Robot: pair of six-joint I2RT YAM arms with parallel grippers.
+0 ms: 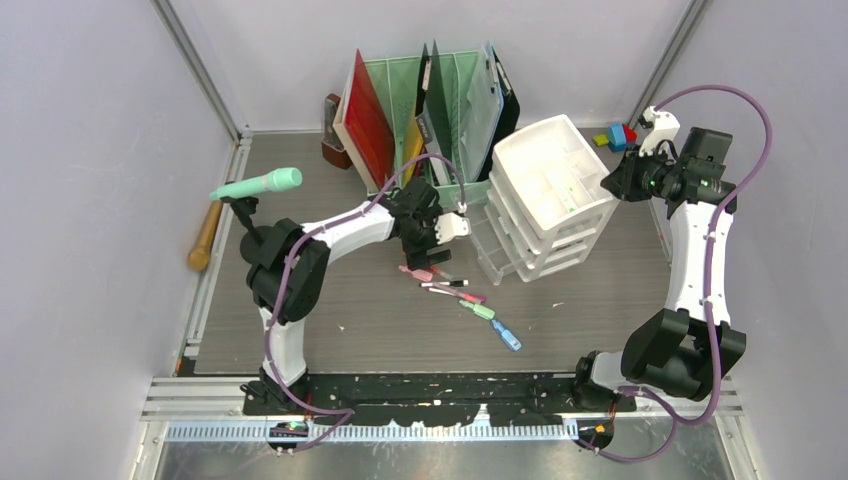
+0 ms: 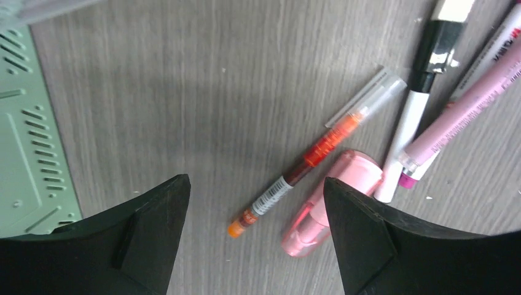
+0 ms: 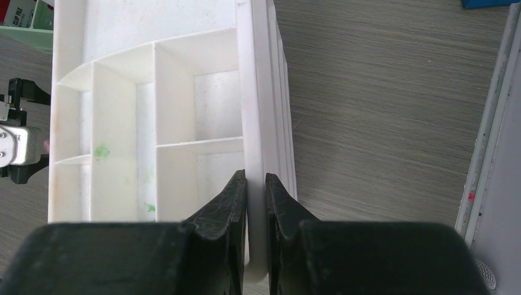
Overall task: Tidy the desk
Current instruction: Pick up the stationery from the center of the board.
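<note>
White drawer tray clamped in right fingers; left fingers spread above barcode-labelled pen.

Overhead camera covers the desk; wrist cameras peer closely down at pens, drawer unit.

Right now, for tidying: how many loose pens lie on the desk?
7: orange clear-capped pen, pink highlighter, black-capped white marker, another white marker, pink marker below the left claw; green highlighter, blue marker nearer. Others may be hidden.

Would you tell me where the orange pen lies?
Left wrist view: the orange pen lies on the desk below the left gripper, beside the pink highlighter.
</note>
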